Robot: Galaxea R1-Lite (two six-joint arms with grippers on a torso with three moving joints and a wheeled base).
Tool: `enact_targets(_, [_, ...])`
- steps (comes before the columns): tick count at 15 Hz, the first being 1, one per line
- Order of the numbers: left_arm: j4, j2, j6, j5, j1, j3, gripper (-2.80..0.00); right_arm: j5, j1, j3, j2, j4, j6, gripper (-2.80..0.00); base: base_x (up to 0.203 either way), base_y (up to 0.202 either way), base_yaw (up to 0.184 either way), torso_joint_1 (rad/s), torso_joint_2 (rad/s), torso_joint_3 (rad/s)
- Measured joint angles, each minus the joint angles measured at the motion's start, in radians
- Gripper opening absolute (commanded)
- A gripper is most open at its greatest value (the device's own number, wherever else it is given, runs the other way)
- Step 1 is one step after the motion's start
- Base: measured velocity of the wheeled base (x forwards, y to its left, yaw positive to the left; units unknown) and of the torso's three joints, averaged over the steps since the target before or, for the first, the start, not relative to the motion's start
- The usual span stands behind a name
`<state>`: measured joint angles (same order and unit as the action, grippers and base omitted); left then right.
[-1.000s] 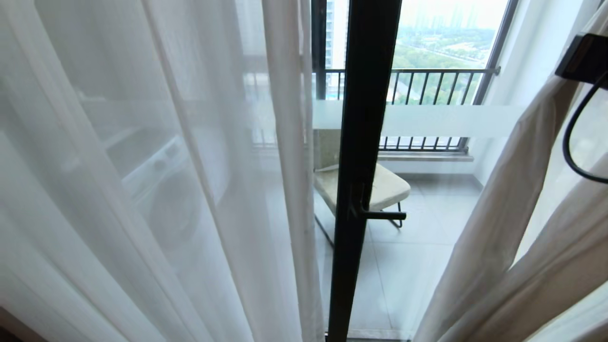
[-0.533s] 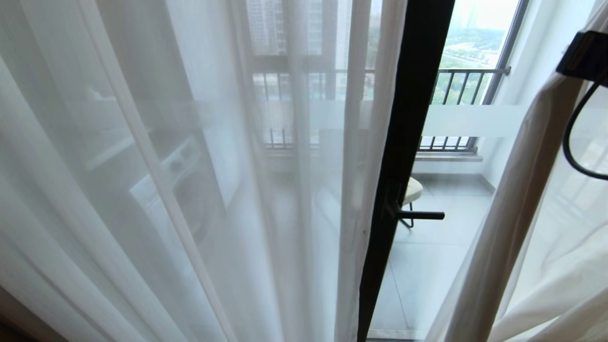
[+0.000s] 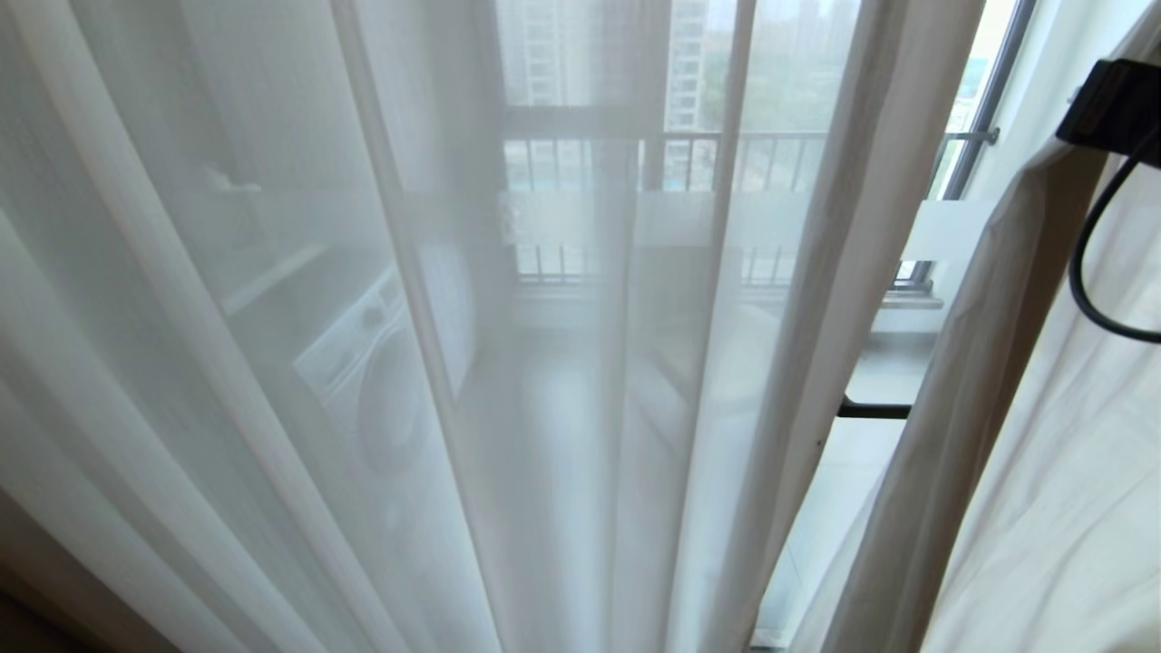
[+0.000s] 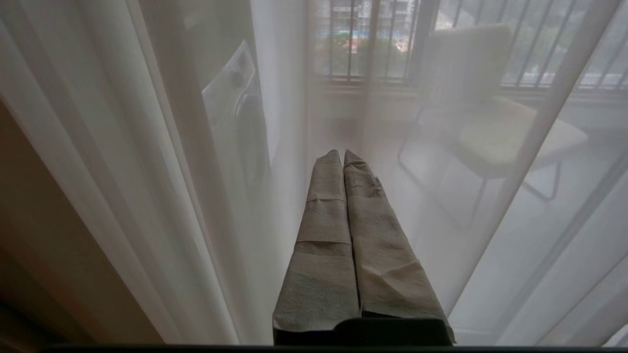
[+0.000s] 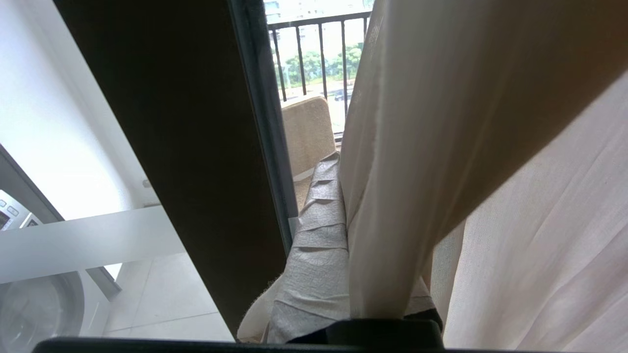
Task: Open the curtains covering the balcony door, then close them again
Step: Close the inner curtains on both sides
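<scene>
The right gripper (image 5: 343,162) has its taped fingers (image 5: 319,225) pressed together. A fold of the beige drape (image 5: 441,147) runs down between them and hides the far finger, so it looks clamped on the edge of that drape. The rest of the drape hangs in broad folds on the gripper's outer side. Just beside its inner finger stands the black frame of the balcony door (image 5: 196,147). Past the fingertips, through the glass, lie a chair (image 5: 306,132) and then the railing (image 5: 314,49). The left gripper (image 4: 342,154) is squeezed shut on nothing. The sheer panel (image 4: 147,147) hangs right in front of its tips, and whether they touch it cannot be told. Beyond the cloth a washing machine (image 4: 230,93) shows faintly to one side. From the head, the sheer covers nearly all of the door. Only a narrow strip is bare between it and the drape, where the handle (image 3: 875,410) and the frosted band (image 3: 948,231) peep out. I judge this to be the closing leg, with the curtains almost met. The next move would be to carry the held edge across that strip to the sheer, keeping the clamp firm and the cloth clear of the handle, then let go. By count there are two grippers, one drape, one sheer panel, one door frame post, one handle, one frosted band, one chair, one washing machine and one railing.
</scene>
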<state>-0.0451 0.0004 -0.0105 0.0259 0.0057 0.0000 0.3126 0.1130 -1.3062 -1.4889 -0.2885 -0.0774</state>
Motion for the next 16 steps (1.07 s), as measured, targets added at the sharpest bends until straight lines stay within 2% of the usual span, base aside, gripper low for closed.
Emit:
enact_targets(10, [0.000, 0.000, 0.001, 0.001, 0.000, 0.000, -2.80, 0.000, 0.000, 0.007, 0.009, 0.002, 0.000, -2.80, 0.000, 0.190, 0.001, 0.002, 0.00, 0.001])
enact_targets(16, [0.000, 0.000, 0.002, 0.001, 0.000, 0.000, -2.80, 0.001, -0.001, 0.007, 0.010, 0.004, 0.000, -2.80, 0.000, 0.017, 0.000, 0.000, 0.00, 0.000])
